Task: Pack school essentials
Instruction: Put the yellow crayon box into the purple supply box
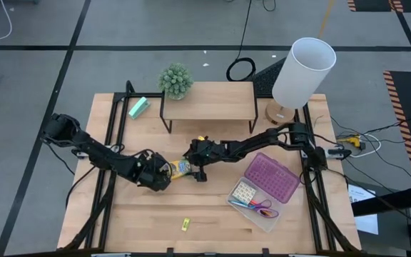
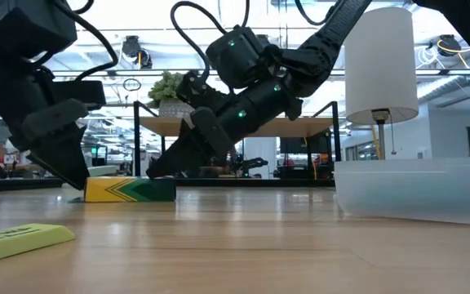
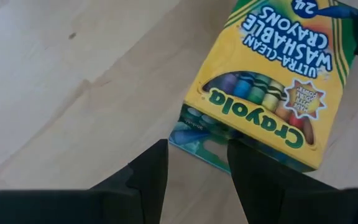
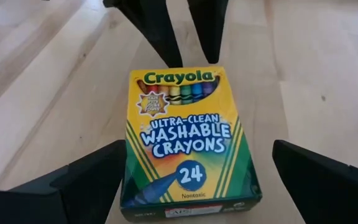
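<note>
Between our 2 grippers lies the crayon box (image 1: 181, 168), long axis running arm to arm; right gripper (image 4: 191, 186) spread around one end, left gripper (image 3: 197, 168) closed on the other.

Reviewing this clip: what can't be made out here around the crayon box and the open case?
- What lies under the crayon box: left wrist view shows only a greenish edge.
- Items in the clear case: too small in the high view; low view shows only its wall.
</note>
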Robot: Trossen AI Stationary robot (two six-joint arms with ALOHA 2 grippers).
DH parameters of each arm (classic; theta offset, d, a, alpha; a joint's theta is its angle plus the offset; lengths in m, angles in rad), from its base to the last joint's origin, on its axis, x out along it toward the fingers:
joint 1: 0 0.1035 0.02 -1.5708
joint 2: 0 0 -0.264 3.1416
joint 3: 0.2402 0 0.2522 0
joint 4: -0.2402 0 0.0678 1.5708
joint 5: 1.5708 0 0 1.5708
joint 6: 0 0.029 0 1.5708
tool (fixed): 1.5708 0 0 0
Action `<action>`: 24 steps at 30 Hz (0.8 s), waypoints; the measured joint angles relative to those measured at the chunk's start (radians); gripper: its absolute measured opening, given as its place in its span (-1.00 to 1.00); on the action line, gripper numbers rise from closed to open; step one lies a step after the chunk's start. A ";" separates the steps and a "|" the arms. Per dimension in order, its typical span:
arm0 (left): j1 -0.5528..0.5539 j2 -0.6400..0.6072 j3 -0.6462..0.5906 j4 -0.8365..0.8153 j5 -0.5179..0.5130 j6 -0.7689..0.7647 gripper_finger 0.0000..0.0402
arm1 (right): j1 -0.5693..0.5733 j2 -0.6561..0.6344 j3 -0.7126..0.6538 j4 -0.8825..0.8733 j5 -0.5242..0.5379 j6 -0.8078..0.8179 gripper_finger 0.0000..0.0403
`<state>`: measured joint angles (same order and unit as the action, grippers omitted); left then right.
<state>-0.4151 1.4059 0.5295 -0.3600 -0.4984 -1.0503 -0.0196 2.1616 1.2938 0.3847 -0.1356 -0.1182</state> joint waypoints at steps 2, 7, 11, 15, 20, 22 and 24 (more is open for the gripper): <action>0.001 0.000 -0.008 0.016 0.000 0.007 -0.15 | 0.000 0.000 0.000 -0.002 0.000 0.000 0.99; 0.001 0.000 -0.027 0.025 0.000 -0.008 -0.15 | 0.000 -0.001 0.000 -0.020 -0.013 -0.005 0.99; 0.001 0.000 -0.028 0.028 0.000 -0.015 -0.15 | 0.002 -0.001 0.000 -0.029 -0.038 0.004 0.99; 0.001 0.000 -0.028 0.033 0.000 -0.015 -0.15 | 0.004 -0.001 0.000 -0.032 -0.051 0.027 0.99; 0.001 0.000 -0.028 0.032 0.000 -0.016 -0.15 | 0.004 -0.001 0.000 -0.034 -0.052 0.000 0.99; 0.001 0.000 -0.028 0.031 0.000 -0.016 -0.15 | 0.004 -0.004 0.000 -0.035 -0.053 -0.017 0.99; 0.001 0.000 -0.028 0.030 0.001 -0.016 -0.15 | 0.004 -0.014 -0.001 -0.050 -0.053 -0.031 0.99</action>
<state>-0.4137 1.4059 0.5011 -0.3302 -0.4976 -1.0660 -0.0154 2.1478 1.2930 0.3351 -0.1887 -0.1496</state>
